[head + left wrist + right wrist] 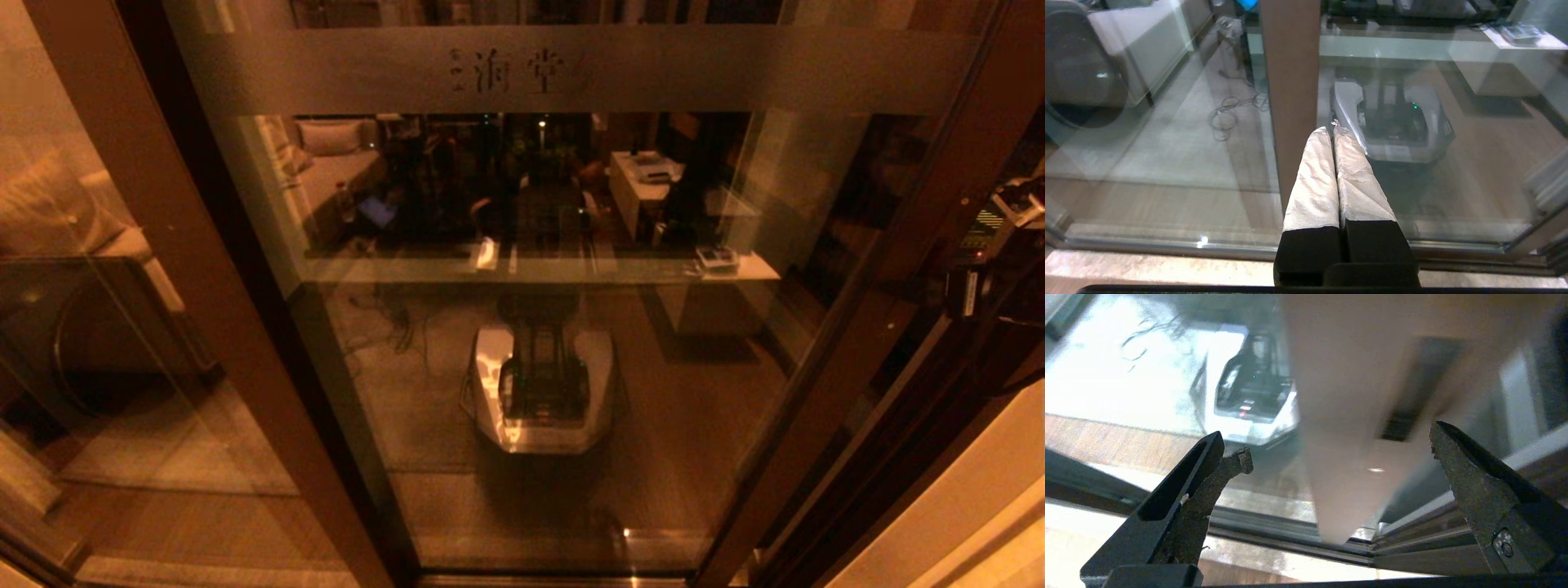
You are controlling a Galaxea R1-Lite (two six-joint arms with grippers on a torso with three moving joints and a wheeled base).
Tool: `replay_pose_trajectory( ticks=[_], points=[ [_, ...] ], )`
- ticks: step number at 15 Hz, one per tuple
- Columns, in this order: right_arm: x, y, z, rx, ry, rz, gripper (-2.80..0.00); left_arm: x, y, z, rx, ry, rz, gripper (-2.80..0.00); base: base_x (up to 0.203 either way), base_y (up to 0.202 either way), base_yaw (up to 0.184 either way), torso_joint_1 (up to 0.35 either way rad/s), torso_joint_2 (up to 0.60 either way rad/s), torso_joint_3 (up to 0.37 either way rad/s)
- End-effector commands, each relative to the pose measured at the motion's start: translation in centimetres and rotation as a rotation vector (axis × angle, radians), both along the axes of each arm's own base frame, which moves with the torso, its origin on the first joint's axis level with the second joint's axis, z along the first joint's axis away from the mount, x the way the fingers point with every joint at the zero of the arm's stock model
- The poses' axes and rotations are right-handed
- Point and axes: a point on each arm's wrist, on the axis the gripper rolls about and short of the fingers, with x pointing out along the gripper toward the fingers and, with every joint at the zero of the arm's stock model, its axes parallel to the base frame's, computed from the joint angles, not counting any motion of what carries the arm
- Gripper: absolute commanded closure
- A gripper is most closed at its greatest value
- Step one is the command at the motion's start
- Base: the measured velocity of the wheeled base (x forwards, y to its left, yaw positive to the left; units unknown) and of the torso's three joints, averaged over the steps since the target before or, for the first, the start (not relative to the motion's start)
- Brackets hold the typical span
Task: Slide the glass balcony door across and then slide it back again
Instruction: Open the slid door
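Your glass balcony door (522, 327) fills the middle of the head view: a tall clear pane in a dark brown frame, with the frosted band (571, 69) and its Chinese characters running across near the top. Its right stile (878, 269) slants down the right side of that view, and your right arm's wrist sits at the right edge just beside it.

In the right wrist view, that stile (1355, 416) stands straight ahead of the right gripper (1337, 453), in line with the gap between the fingers, and a dark recessed slot (1419, 392) in it, likely the handle, lies toward one finger (1470, 477). The jaws are spread wide apart and hold nothing; you cannot tell whether a fingertip touches the frame.

The left gripper (1334, 130) hangs low, its two wrapped fingers pressed together and empty, pointing toward the door's left stile (1290, 81). The glass reflects the robot's own base (539, 384).
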Motion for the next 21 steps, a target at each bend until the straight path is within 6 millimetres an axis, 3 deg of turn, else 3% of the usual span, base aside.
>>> replay_pose_trajectory(
  ticks=[1,6,9,10,11,17,21],
  points=[
    [-0.5,0.5,0.4,-0.005,-0.013,0.01,-2.8,0.0,0.0,0.0,-0.001,0.001,0.001,0.0,0.0,0.0,0.0,0.0,0.0,0.0],
    [-0.5,0.5,0.5,-0.006,-0.016,0.008,-2.8,0.0,0.0,0.0,-0.001,0.001,0.001,0.0,0.0,0.0,0.0,0.0,0.0,0.0],
    [-1.9,-0.4,1.6,-0.018,-0.046,-0.038,-2.8,0.0,0.0,0.0,-0.001,0.0,0.001,0.0,0.0,0.0,0.0,0.0,0.0,0.0],
    [-2.7,-0.6,1.9,-0.023,-0.054,-0.056,-1.58,0.0,0.0,0.0,-0.001,0.0,0.001,0.0,0.0,0.0,0.0,0.0,0.0,0.0],
    [-3.3,-0.7,2.1,-0.026,-0.06,-0.067,0.0,0.0,0.0,0.0,-0.001,0.001,0.001,0.0,0.0,0.0,0.0,0.0,0.0,0.0],
    [-5.3,-0.8,4.3,-0.019,-0.122,-0.124,0.0,0.0,0.0,0.0,-0.001,0.001,0.001,0.0,0.0,0.0,0.0,0.0,0.0,0.0],
    [-3.5,-3.7,5.2,-0.051,-0.142,-0.238,0.0,0.0,0.0,0.0,-0.001,0.001,0.001,0.0,0.0,0.0,0.0,0.0,0.0,0.0]
  ],
)
